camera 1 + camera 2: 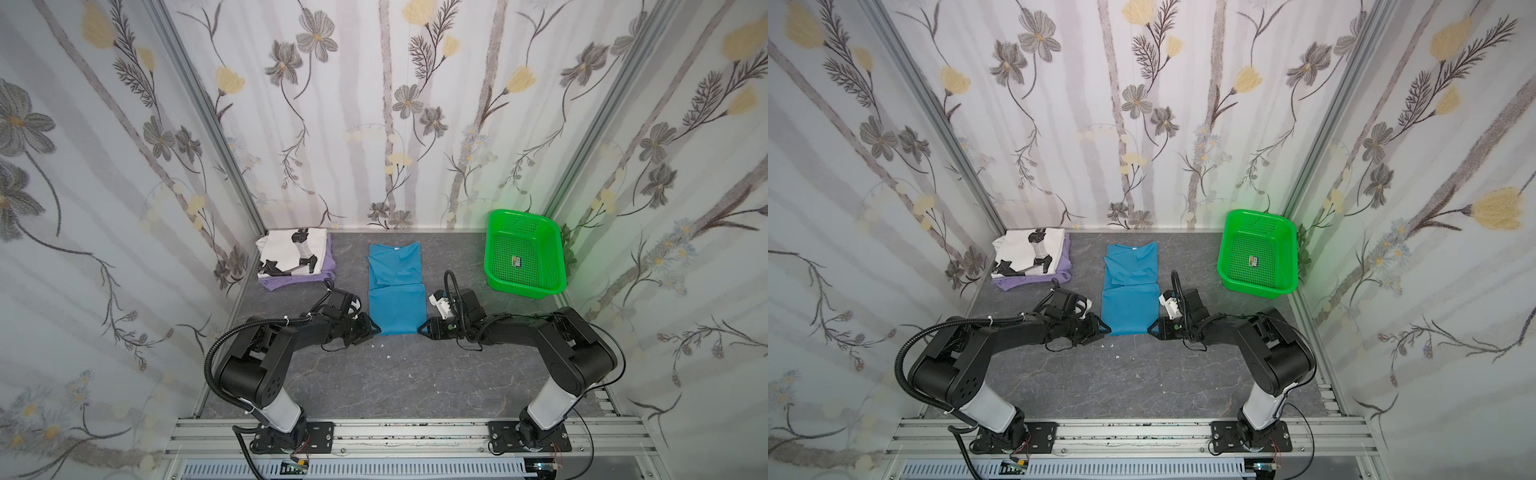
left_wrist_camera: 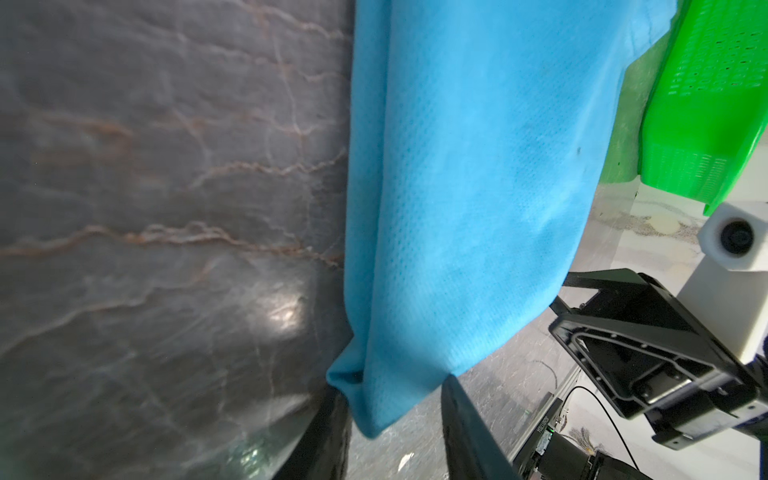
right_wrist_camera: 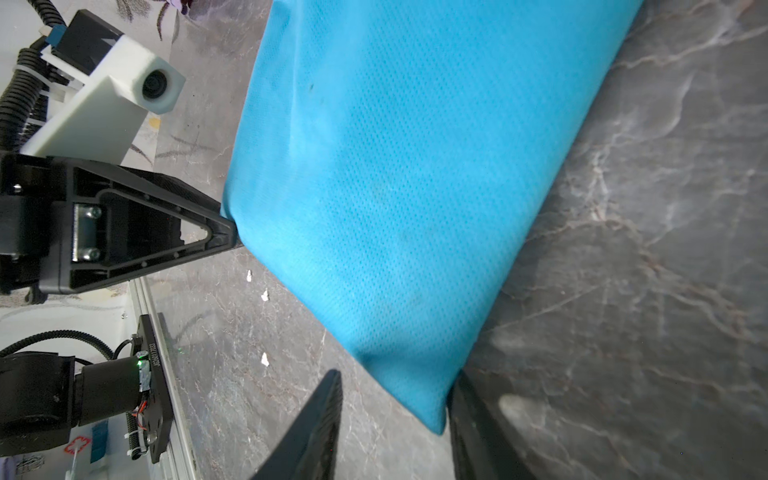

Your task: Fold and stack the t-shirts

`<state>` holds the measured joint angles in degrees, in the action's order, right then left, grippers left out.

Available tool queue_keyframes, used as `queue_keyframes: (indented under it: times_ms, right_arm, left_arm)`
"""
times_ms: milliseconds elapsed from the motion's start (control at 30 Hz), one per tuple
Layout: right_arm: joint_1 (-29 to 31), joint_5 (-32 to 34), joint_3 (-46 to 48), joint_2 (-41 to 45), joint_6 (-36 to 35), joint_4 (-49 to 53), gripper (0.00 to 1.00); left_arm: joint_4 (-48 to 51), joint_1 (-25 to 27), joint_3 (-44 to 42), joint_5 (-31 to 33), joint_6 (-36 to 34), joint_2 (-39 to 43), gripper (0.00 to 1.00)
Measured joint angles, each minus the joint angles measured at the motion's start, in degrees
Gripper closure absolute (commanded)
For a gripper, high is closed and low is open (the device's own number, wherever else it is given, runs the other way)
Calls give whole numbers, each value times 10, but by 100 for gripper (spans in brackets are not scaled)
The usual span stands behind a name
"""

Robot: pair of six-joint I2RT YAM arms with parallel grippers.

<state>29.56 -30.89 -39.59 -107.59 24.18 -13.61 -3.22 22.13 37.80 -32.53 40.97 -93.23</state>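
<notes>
Left gripper (image 1: pixel 376 330) and right gripper (image 1: pixel 420 328) stand with jaws apart, each straddling a near corner of the plain teal-blue cloth t-shirt (image 1: pixel 397 291), which lies folded on the dark marbled tabletop (image 1: pixel 374 386); light, limp and likely to sag, it wants pinching at both corners together.

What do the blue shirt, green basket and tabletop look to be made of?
Blue t-shirt: thin knit synthetic, probably; fine pinhole mesh texture, matte, drapes softly. Basket: moulded plastic, glossy, perforated grid walls. Tabletop: dark grey marble-look surface, veined, slight sheen; stone or printed laminate, cannot tell.
</notes>
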Motion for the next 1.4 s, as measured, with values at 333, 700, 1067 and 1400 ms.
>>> queue_keyframes:
  times_ms: [333,700,1067,1400]
  right_arm:
    - [17,20,0,17,-13,33,100]
    - [72,24,16,116,-30,113,100]
    - [203,37,69,279,-14,201,100]
    - [263,11,88,352,44,182,100]
  left_arm:
    - [26,2,-8,46,5,19,100]
    - [187,21,16,87,-48,133,100]
    - [324,130,-30,137,-25,344,100]
    - [350,173,-16,174,30,439,100]
